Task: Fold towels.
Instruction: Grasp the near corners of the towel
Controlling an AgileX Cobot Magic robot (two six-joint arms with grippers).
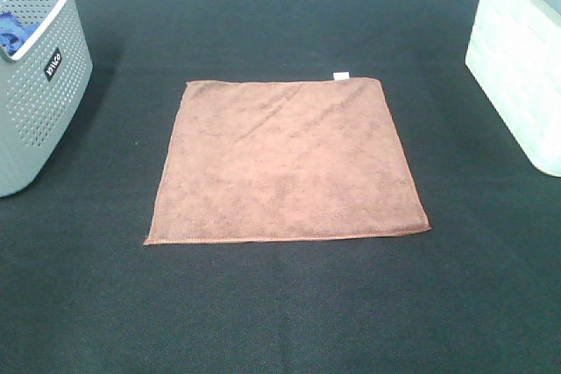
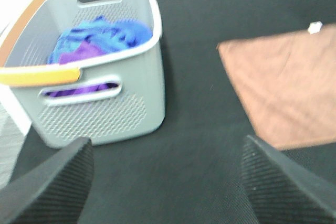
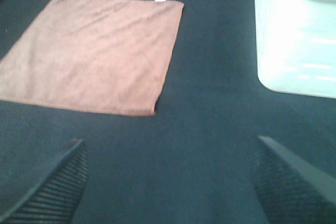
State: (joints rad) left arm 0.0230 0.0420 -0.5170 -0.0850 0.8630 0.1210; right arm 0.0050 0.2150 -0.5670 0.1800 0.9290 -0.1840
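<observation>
Between cropped grey basket (image 1: 44,102) and white basket (image 1: 517,67), flat towel (image 1: 287,164) — left fingers (image 2: 52,187), right fingers (image 3: 50,182) wide apart.

A reddish-brown towel (image 1: 285,164) with a small white tag (image 1: 341,75) sits mid-frame on a black, finely textured table cover (image 1: 289,313). At upper left is a grey basket (image 1: 44,102) with dotted perforations, a white rim and orange handles (image 2: 39,74), with blue cloth (image 2: 113,32) and purple cloth (image 2: 79,53) inside. At upper right, a whitish basket (image 1: 517,67) has a brick-like pattern.
</observation>
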